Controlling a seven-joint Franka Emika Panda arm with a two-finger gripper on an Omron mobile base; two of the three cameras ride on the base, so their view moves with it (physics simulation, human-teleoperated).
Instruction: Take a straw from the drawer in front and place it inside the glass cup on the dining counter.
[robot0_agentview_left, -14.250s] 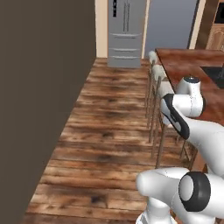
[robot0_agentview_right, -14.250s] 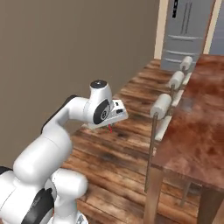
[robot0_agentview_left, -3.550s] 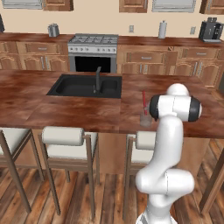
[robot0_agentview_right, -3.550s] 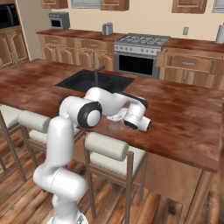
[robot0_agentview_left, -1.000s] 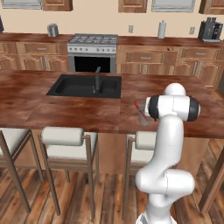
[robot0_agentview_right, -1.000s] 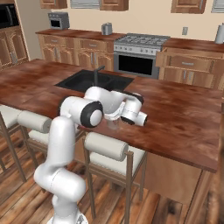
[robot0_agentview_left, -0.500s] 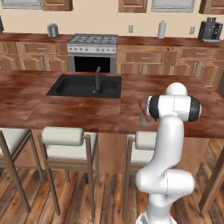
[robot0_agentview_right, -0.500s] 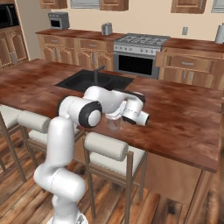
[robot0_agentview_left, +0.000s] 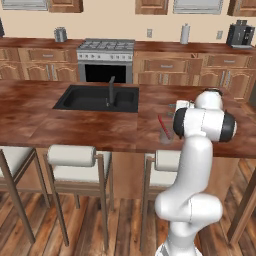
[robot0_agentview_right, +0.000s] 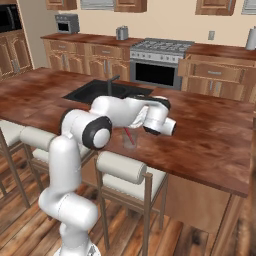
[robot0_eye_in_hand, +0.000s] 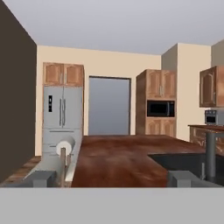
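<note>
Already standing tilted in the glass cup (robot0_agentview_left: 166, 136) near the front edge of the desk (robot0_agentview_left: 75, 127), just right of the sink (robot0_agentview_left: 97, 98): straw (robot0_agentview_left: 163, 126). Risk of tipping the cup if swung low while pulling away. Claw (robot0_agentview_right: 141, 118) spread wide in the hand view, holding nothing.

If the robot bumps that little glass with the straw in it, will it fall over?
Probably it could tip. The glass looks small and light, and the straw leans out above its rim. It stands near the counter edge, so it might fall and break.
</note>
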